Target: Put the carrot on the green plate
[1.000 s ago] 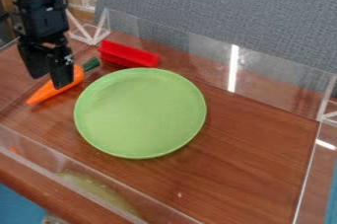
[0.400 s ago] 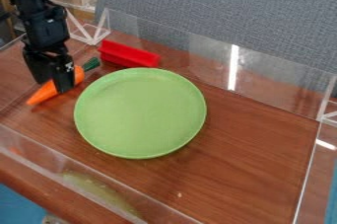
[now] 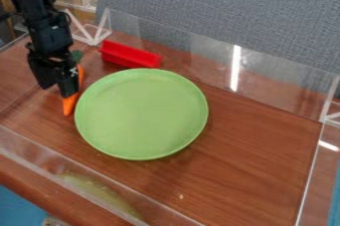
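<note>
A: Since the earlier frames the gripper (image 3: 56, 74) has dropped lower at the left of the frame, and the carrot (image 3: 68, 103) shows differently: less orange is visible, now poking out below the fingers instead of lying flat to the left.

B: Is it grasping the carrot?

A: Not that I can see. The fingers stand spread wide, pointing straight down around the carrot, probably lined up to close on it. The carrot sits at the left of the frame, just beside the green plate (image 3: 142, 112), not on it.

B: And the plate?

A: Bare, in the middle, nearest us. Behind it, upper left, lies a red block (image 3: 130, 54).

B: The surface?

A: A brown wooden table (image 3: 253, 170) with clear plastic walls around it and a grey panel (image 3: 213, 6) behind.
</note>
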`<state>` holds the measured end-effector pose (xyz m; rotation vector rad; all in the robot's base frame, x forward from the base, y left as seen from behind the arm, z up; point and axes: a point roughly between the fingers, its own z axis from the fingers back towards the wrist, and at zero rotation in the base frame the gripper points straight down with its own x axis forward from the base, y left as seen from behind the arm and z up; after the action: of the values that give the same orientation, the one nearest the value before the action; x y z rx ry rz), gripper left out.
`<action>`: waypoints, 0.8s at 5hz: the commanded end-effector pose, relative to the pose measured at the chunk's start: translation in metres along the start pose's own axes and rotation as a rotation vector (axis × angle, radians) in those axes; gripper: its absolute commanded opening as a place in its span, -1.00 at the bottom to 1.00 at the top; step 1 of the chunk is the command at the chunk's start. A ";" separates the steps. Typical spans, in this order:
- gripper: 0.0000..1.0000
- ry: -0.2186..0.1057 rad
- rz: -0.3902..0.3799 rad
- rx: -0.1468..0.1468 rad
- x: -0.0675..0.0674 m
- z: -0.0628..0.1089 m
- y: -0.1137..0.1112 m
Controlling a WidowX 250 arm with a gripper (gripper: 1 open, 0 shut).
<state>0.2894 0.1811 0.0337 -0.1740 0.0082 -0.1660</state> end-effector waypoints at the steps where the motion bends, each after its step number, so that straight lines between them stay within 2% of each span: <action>1: 1.00 -0.036 0.004 0.035 0.010 0.011 0.010; 2: -1.00 -0.037 0.014 0.029 0.012 0.007 0.012; 3: -1.00 -0.042 0.026 0.017 0.013 0.004 0.013; 4: 1.00 -0.052 0.049 -0.006 0.010 0.005 0.014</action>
<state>0.3001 0.1848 0.0264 -0.2085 -0.0124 -0.1227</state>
